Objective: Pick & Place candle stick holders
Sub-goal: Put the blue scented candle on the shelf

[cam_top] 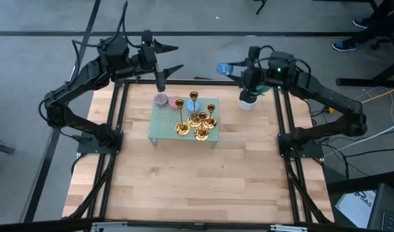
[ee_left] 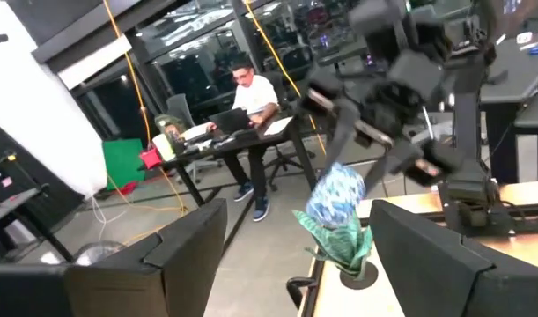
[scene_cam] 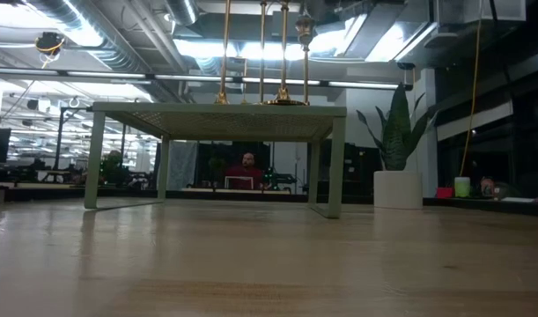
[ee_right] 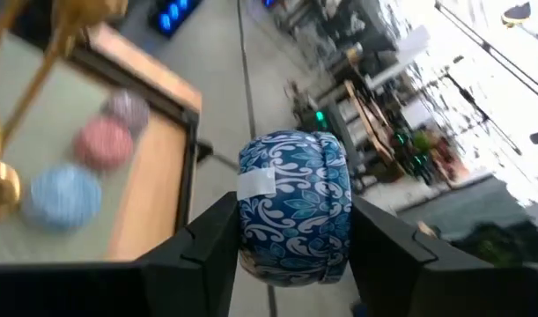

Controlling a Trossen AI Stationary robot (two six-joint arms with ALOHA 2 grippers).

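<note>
The four brass candle stick holders (cam_top: 197, 121) stand clustered on a small green mesh stand (cam_top: 159, 127) mid-surface, beside pink (cam_top: 175, 102), blue (cam_top: 193, 106) and grey candles (cam_top: 160, 99). The right pincer (ee_right: 291, 255) is clamped on a blue patterned candle (ee_right: 293, 207) (white label unreadable) above a potted plant (cam_top: 247, 100). The left pincer (ee_left: 291, 255) hangs with its fingers apart.

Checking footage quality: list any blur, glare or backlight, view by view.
Low view: bright ceiling lights backlight the green stand, leaving it dim. Left wrist view: the right arm's claw is motion-blurred. Right wrist view: the patterned blue candle is fairly sharp, the candle stick holders smeared.
</note>
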